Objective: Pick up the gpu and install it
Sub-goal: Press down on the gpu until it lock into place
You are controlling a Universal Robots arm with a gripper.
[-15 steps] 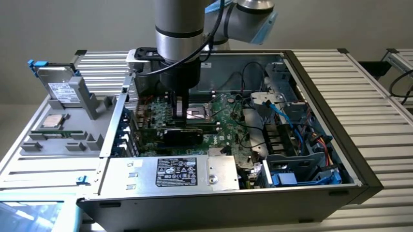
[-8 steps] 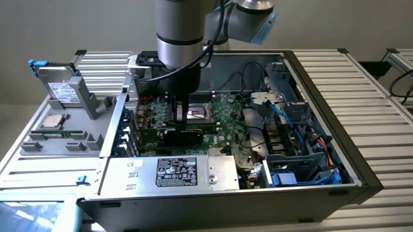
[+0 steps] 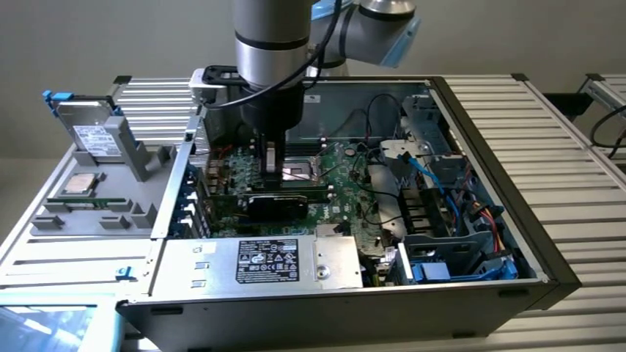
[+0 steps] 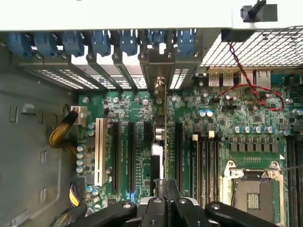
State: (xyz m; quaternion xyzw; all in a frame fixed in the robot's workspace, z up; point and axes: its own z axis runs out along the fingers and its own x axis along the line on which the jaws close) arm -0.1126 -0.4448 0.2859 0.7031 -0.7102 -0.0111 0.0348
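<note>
Green gpu (image 4: 161, 142) | stands edge-on over a motherboard (image 4: 227, 123) expansion slot, bracket toward the case's rear slot covers (image 4: 94, 45), apparently lined up for seating | gripper (image 4: 166, 198) fingers clamped on its upper edge | hard drive (image 3: 98, 136) well apart outside.

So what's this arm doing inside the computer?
The gripper is shut on the gpu, a small green card held on edge over the motherboard inside the open case. The card stands among the long black expansion slots, its metal bracket toward the row of blue clips at the case's rear wall. Whether it is fully seated in a slot cannot be told.
</note>
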